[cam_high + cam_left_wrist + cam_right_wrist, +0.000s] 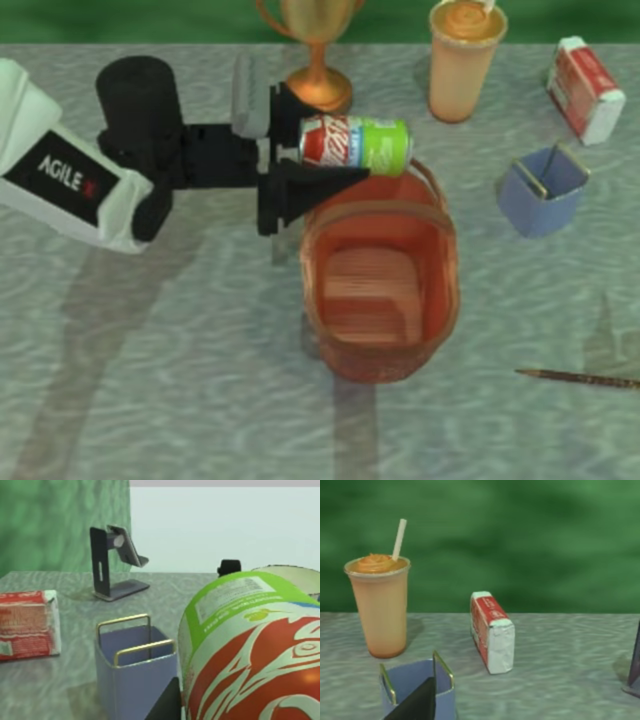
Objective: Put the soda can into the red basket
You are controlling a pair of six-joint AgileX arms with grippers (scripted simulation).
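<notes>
Your L gripper [325, 165] w/ black fingers pinches the red-green soda can [356, 145] sideways over the far rim of the red-orange woven basket [380, 275], mid-table. R gripper's jaws: can't tell.

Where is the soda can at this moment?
In the top view the soda can lies sideways in the left gripper, above the far rim of the red basket, near the table's middle, just in front of the gold trophy.

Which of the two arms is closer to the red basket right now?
The left. The left gripper holds the soda can on its side right over the red basket's far rim. The right arm doesn't appear in the top view, so its distance can't be judged.
</notes>
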